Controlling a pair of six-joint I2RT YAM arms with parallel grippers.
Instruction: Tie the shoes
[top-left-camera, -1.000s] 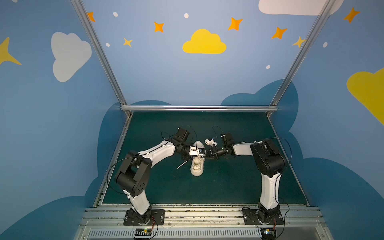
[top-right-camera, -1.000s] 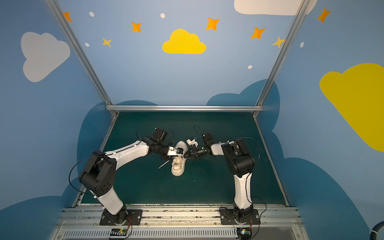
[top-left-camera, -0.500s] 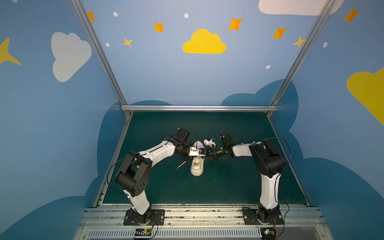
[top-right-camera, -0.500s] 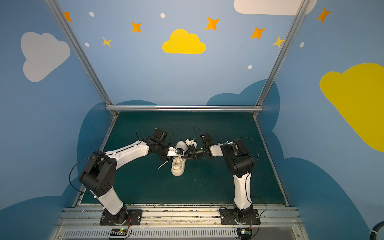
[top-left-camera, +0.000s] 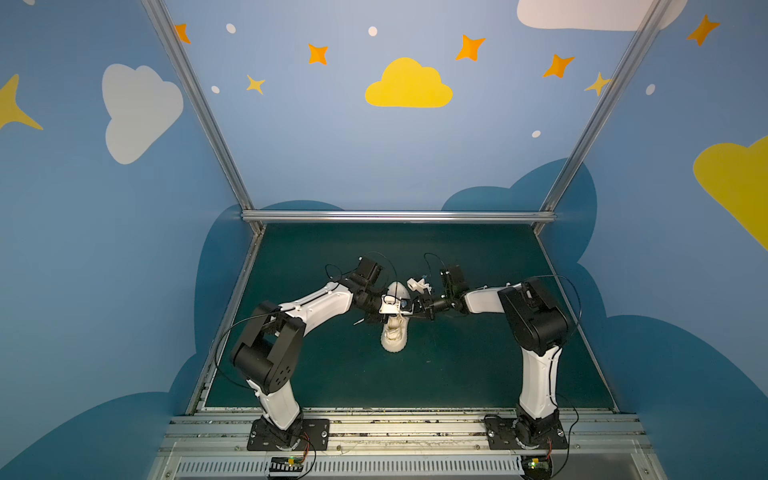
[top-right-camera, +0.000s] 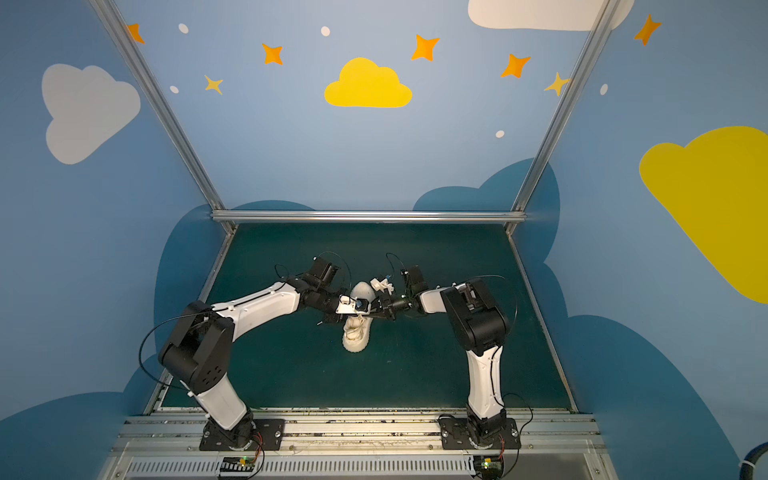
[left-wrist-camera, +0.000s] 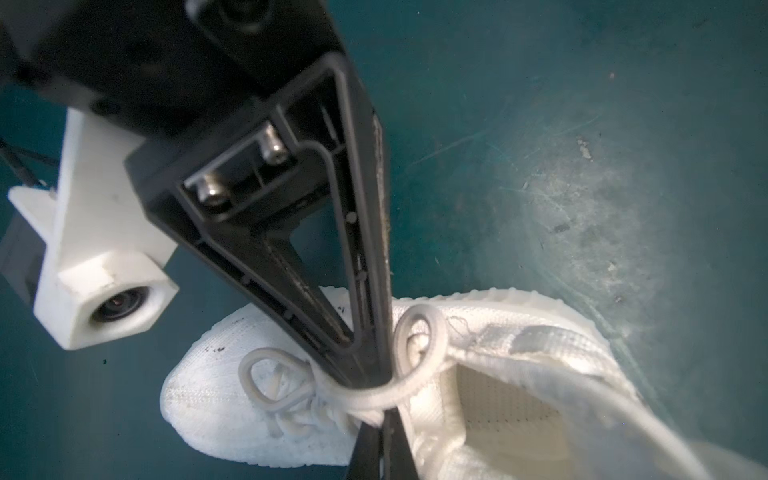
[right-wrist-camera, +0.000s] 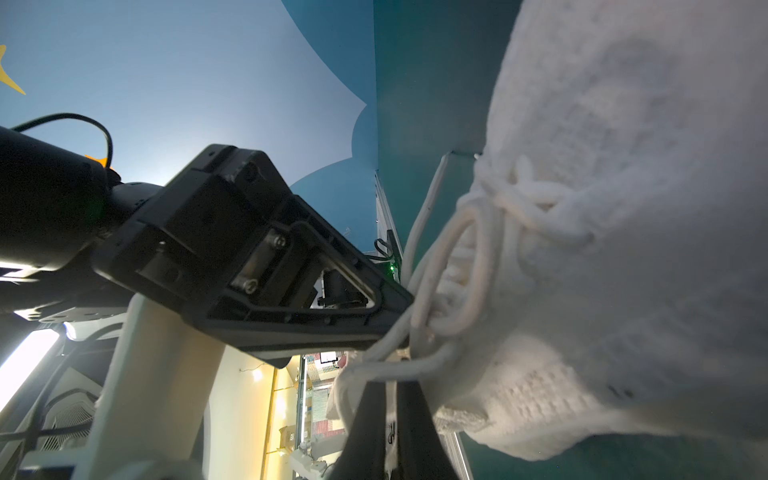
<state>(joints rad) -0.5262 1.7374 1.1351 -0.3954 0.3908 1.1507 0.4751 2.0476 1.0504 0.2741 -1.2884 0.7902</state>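
Your left claw (left-wrist-camera: 380, 428), at the shoe's (top-left-camera: 395, 336) 9 o'clock, pinches the laces (left-wrist-camera: 399, 390); whether your right claw (right-wrist-camera: 390, 388), at 3 o'clock, grips, I cannot tell.

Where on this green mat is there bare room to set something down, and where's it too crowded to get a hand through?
Free: the dark green mat between the cream knit sneaker and the front rail, and the strip before the back aluminium rail. Crowded: over the sneaker, where left gripper and right gripper meet among its white laces.

walls (top-left-camera: 332, 158): blue, clouds (top-left-camera: 408, 85), stars (top-left-camera: 318, 54) | floor (top-left-camera: 457, 374): dark green mat
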